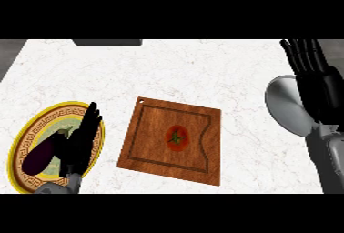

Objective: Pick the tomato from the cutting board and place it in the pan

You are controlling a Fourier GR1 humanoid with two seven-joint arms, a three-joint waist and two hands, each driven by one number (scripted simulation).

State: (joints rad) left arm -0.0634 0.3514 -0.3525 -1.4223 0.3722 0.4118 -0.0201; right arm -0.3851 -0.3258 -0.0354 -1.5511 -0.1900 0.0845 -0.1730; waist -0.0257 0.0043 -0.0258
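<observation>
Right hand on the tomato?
Apart. Head view shows the tomato on the cutting board, the right hand over by the pan, counter between.

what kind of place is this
Probably a kitchen counter: a tomato on a wooden cutting board, a grey pan at the right, and an eggplant on a patterned plate.

Counter top [201, 68] white marble with thin pale grey veins, fills almost whole view. Far edge straight, runs across upper part. Dark grey flat block [107, 42] sits at far edge, left of middle; only its near side shows. Past counter's far left corner, plain grey surface [9, 54], darker than marble; cannot tell if floor or wall. Light even and soft over stone.
</observation>
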